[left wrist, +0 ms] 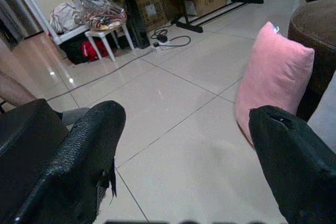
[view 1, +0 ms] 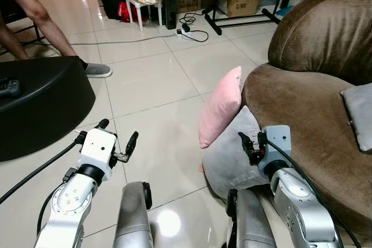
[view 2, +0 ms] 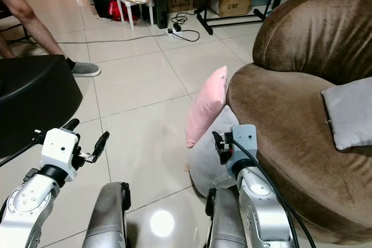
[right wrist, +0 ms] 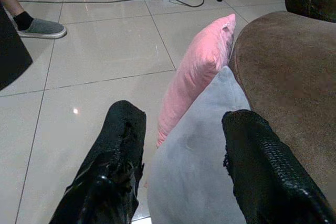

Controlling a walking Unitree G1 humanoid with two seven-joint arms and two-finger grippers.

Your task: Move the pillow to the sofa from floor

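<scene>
just before the brown sofa (view 1: 302,103), at its front edge, the right gripper (view 1: 251,145) was held low with its two black fingers spread and nothing between them. straight beyond those fingers, as the right wrist view showed, the grey pillow (right wrist: 202,156) was propped on the floor against the sofa's front, close to the gripper, though contact could not be made out. next along the sofa's front, farther from the gripper, the pink pillow (view 1: 221,107) was stood on edge, its long axis nearly upright and tipped toward the sofa's seat, its lower edge on the tiled floor (view 1: 151,85) and its side pressed to the grey one. both pillows were thus found off the seat, while a second grey cushion (view 1: 359,114) was already lying on the sofa's seat.

out from the sofa, well apart over open tiles, the left gripper (view 1: 119,137) was carried with its fingers likewise parted and empty; from its wrist view the pink pillow was seen across a stretch of floor. the right arm was therefore judged the nearer to either pillow, and a short forward reach along the sofa's front was judged to be all that a grasp would call for, followed by a lift toward the seat on that same side.

farther still from the sofa, a black rounded seat (view 1: 40,103) and a person's leg (view 1: 43,18) were seen.
</scene>
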